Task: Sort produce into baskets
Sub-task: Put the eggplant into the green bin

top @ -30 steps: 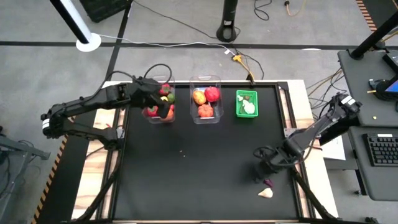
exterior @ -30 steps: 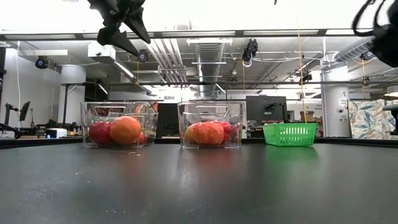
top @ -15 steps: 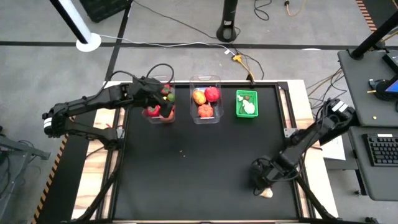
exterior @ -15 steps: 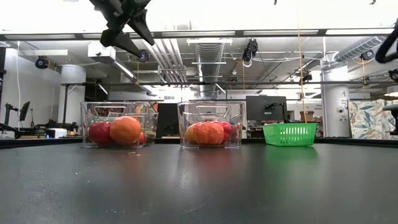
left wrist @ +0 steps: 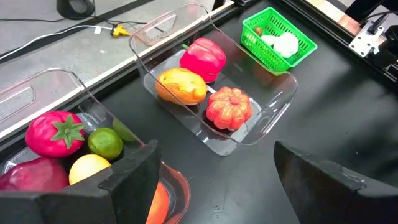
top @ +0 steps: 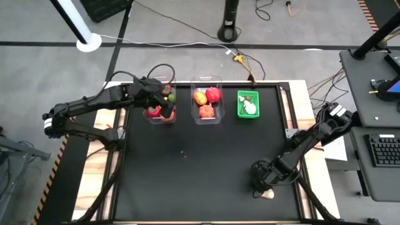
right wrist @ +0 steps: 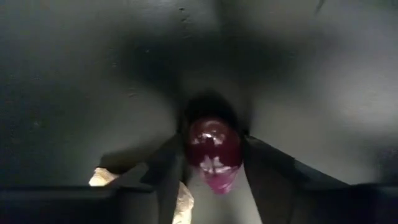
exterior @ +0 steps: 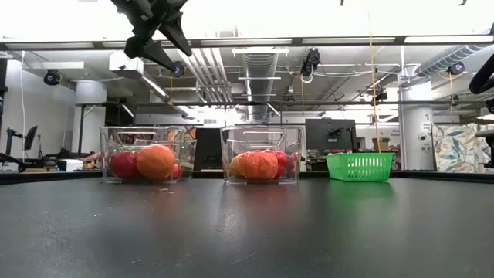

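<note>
Two dark robot arms work over a black table point(top: 187, 181), seen from above. On the left, the left gripper point(top: 161, 103) hovers above the left clear tub point(top: 161, 117) at the table's far edge; its two fingers point(left wrist: 134, 180) stand apart and hold nothing. In that tub, just below the gripper, lie a red tomato-like piece point(left wrist: 54, 133), a lime point(left wrist: 104, 143), a yellow piece point(left wrist: 90, 169), a dark red piece point(left wrist: 31, 176) and an orange piece point(exterior: 156, 161).

Just to the right stands the middle clear tub point(top: 207, 101), holding a red pepper point(left wrist: 203, 58), a yellow-orange fruit point(left wrist: 181, 86) and a small orange pumpkin point(left wrist: 229, 108). Right of it sits the green mesh basket point(top: 248, 104) with white garlic-like pieces point(left wrist: 281, 44) inside.

Farther right, near the table's front right corner and well apart from the containers, the right gripper point(top: 260, 182) is down at the tabletop. Its wrist camera shows a glossy dark purple piece point(right wrist: 212, 151) sitting between its two fingers point(right wrist: 165, 167), which press against both sides of it. A pale garlic-like piece point(top: 268, 194) lies on the table just beside that gripper, toward the front edge.
</note>
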Action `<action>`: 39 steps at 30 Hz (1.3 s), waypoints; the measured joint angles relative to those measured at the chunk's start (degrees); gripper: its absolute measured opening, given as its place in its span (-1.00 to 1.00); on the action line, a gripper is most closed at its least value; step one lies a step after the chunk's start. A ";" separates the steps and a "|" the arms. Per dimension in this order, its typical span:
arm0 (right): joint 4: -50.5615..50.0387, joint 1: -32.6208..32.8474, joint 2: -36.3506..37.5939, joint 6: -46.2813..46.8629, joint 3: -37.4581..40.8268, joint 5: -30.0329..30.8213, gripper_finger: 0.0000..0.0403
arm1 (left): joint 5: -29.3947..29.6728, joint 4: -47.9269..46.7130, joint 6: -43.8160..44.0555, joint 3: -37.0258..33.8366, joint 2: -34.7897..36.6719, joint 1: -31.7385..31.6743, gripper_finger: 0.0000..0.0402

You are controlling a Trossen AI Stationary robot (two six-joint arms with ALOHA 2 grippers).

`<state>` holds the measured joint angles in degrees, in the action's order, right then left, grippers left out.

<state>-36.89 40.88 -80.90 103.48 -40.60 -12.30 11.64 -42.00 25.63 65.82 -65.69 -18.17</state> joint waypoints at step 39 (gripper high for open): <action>-4.99 -72.63 8.00 -62.72 -19.23 20.48 -0.48 | 3.73 3.27 14.56 0.00 -0.02 14.29 0.46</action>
<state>-41.89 -31.74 -72.91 40.76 -59.82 8.18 15.37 -38.73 40.19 65.82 -65.71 -3.88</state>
